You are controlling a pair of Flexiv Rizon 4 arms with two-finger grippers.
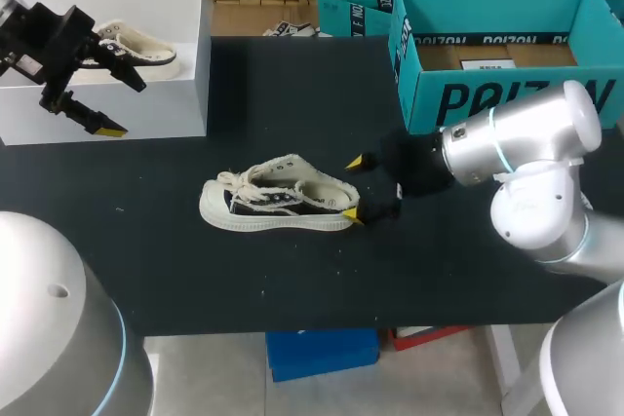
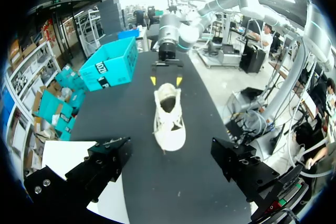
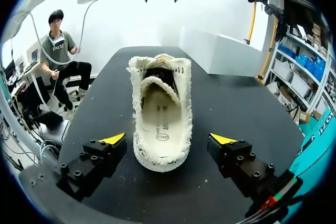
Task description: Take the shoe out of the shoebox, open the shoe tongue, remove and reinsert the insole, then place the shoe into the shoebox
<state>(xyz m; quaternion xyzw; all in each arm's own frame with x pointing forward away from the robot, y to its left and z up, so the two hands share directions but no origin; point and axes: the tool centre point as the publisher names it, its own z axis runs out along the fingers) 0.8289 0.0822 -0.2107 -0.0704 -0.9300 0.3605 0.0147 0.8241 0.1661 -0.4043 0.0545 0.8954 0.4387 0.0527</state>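
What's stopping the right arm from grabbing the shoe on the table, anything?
Probably nothing, so yes: the right gripper is open, its fingers flanking the heel of the shoe, with no other object between them.

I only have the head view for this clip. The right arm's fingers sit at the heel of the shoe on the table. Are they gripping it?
Observer: No. In the right wrist view the right gripper is open, with one finger on each side of the shoe heel and bare table showing in both gaps.
Operator: Is the insole in the shoe?
Observer: Yes, the insole lies inside, in plain sight through the opening.
Operator: Is the left arm holding anything?
Observer: No. The left wrist view shows the left gripper open, with nothing between its fingers.
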